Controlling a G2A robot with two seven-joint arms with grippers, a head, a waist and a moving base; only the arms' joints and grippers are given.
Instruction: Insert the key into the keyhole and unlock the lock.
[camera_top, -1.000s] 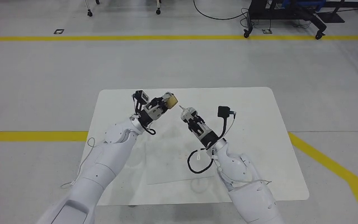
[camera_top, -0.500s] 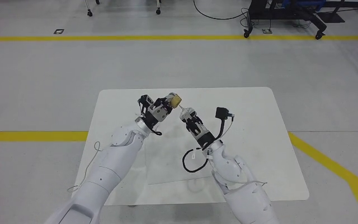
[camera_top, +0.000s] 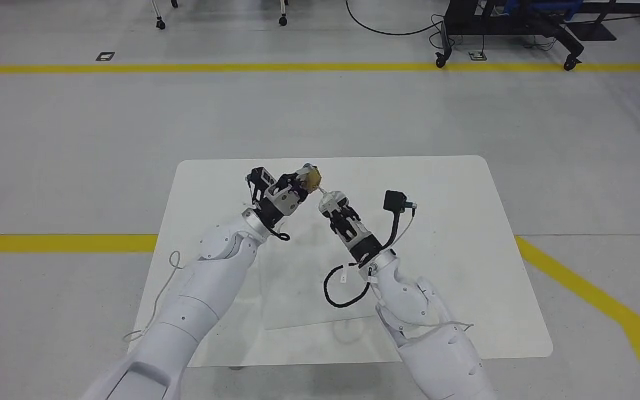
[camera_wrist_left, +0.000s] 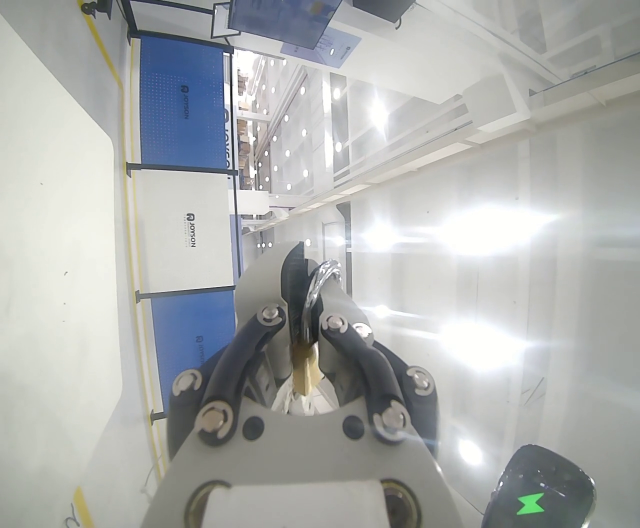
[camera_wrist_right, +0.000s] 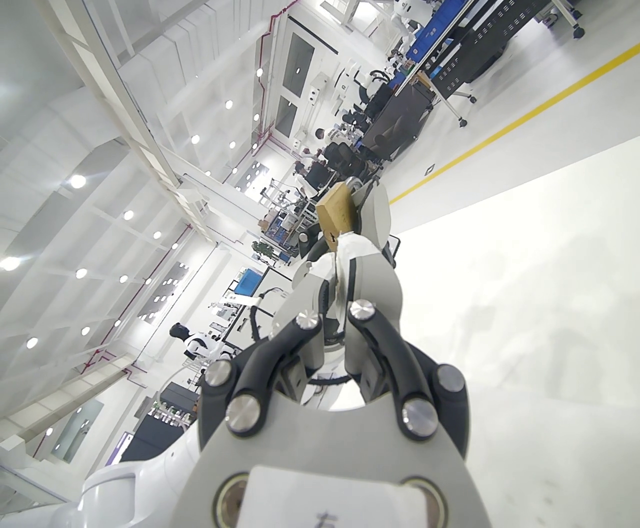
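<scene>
My left tool (camera_top: 298, 185) is clamped on the padlock (camera_top: 312, 178), and my right tool (camera_top: 330, 205) is pinched shut on the key (camera_top: 322, 198), just above the top view's centre, over the bench (camera_top: 450, 200). In the last second they have closed together. The key tip now meets the lock's base, so I judge insertion is starting.

Around the Work Spot

A white table (camera_top: 480, 300) with rounded corners fills the lower middle of the frame. Yellow floor lines (camera_top: 300, 68) run above and beside it. A dark wheeled cart (camera_top: 500, 22) stands upper right, and a small floor plate (camera_top: 105, 56) lies upper left.
</scene>
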